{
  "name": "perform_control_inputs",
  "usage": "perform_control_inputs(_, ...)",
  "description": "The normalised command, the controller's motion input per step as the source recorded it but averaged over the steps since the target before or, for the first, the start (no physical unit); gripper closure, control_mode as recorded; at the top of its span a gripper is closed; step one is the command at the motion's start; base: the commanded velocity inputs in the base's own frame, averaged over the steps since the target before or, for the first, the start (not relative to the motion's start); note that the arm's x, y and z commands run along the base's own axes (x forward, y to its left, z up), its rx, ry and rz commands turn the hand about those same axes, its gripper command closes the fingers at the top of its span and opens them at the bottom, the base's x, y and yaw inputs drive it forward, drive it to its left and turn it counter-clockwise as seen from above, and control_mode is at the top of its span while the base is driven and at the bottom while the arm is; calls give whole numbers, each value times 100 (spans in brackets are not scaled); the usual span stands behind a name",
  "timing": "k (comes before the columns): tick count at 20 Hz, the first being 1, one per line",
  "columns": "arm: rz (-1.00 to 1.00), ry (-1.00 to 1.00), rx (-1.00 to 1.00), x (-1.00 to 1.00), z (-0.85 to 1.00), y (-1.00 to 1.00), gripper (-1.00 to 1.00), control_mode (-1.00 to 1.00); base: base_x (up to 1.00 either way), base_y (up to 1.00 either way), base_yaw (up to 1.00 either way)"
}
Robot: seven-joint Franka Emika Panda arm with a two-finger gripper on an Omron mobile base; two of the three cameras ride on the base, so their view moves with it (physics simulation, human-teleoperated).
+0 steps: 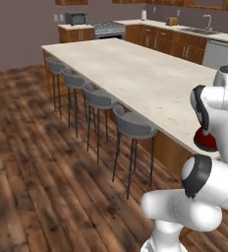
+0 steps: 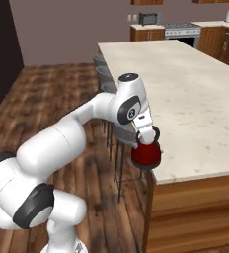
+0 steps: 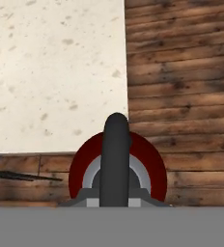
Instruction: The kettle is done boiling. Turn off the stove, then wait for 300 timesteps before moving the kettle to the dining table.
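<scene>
A long beige speckled stone island counter (image 1: 135,74) runs far to near; four grey round stools (image 1: 99,98) line its left side. A small red kettle (image 1: 205,140) shows at its near right edge.

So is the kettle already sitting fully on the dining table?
No, the kettle hangs from the claw at the corner of the dining table, mostly over the wood floor.
</scene>
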Motion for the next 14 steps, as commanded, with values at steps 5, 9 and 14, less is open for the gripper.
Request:
perform_control_inputs(5,0,0,0,0,0,0,100,100,83,71,-37)
perform_control_inputs(9,0,0,0,0,0,0,100,100,80,71,-37)
perform_control_inputs(14,0,0,0,0,0,0,100,100,77,70,-36)
